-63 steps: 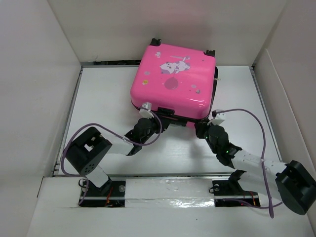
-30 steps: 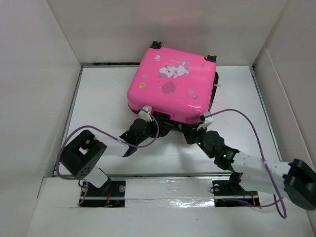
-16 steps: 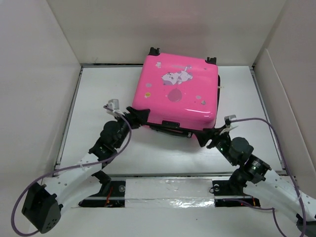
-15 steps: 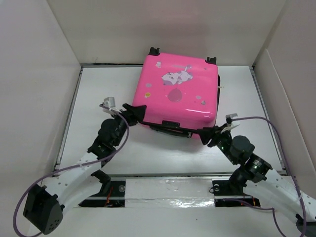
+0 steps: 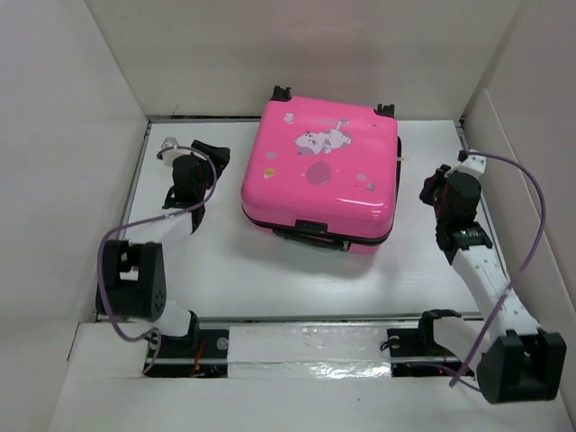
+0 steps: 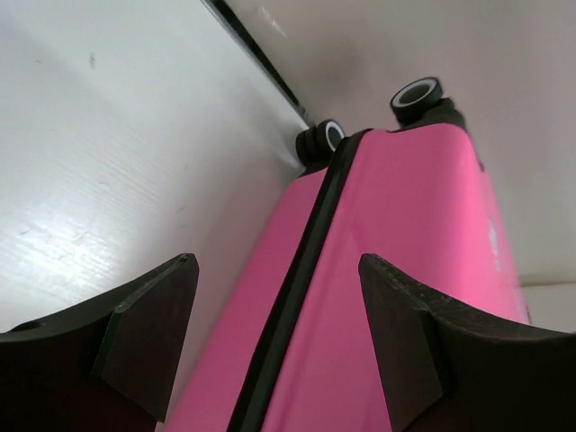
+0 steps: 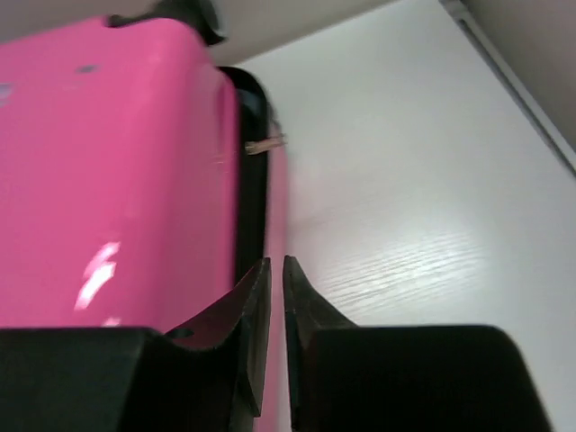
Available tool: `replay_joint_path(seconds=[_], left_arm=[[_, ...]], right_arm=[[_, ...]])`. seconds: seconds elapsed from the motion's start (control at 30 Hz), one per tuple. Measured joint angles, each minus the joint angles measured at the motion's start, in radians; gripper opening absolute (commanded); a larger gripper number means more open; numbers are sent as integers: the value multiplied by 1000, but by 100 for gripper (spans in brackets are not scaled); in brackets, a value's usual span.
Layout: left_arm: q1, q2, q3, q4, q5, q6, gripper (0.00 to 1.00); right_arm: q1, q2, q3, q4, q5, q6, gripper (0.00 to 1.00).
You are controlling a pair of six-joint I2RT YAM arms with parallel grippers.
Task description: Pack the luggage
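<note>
The luggage (image 5: 319, 171) is a bright pink suitcase with cartoon stickers, lying flat and closed in the middle of the white table. My left gripper (image 5: 214, 153) sits just off its left side, near the back. In the left wrist view this gripper (image 6: 277, 263) is open, with the pink shell and black seam (image 6: 297, 270) showing between the fingers and two black wheels (image 6: 324, 135) beyond. My right gripper (image 5: 430, 187) is beside the luggage's right edge. In the right wrist view its fingers (image 7: 275, 263) are nearly together with nothing between them, next to the luggage (image 7: 117, 180) and a small zipper pull (image 7: 265, 144).
White walls box in the table (image 5: 297, 279) at the back and on both sides. A metal rail (image 6: 261, 63) runs along the far left edge. The arm bases stand on a taped strip (image 5: 306, 346) at the near edge.
Both arms have swung from the luggage's front corners out to its left and right sides. The right gripper has stayed nearly closed. The luggage has stayed put over the last half second.
</note>
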Motion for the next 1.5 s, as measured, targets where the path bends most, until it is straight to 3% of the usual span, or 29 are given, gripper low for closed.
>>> replay_joint_path(seconds=[0.1,0.23,0.47,0.6,0.77,1.1,1.23,1.43,1.5], left_arm=[[-10,156,119,-10,45,5,71],[-32,310,235,-39,92,24,71],[-77,383,235,-28,105,33,70],[-111,312,79,69,20,19,69],[-208,148,-113,77,-152,30,69],[-550,-149,-357,5,-470,62,69],[-636,-200,-374,-42,-537,73,71],[-627,-264,-374,-127,-535,116,73],[-612,-301,-374,-171,-529,139,73]], right_arm=[[-93,161,11,46,-77,4,24],[-108,374,59,74,-169,5,27],[-99,608,139,135,-331,-8,31],[-92,682,203,140,-355,-54,30],[-83,752,277,166,-349,-125,29],[-83,949,557,125,-416,-252,32],[-81,1020,669,89,-481,-261,48],[-83,1002,710,97,-470,-251,77],[-91,956,694,101,-472,-229,82]])
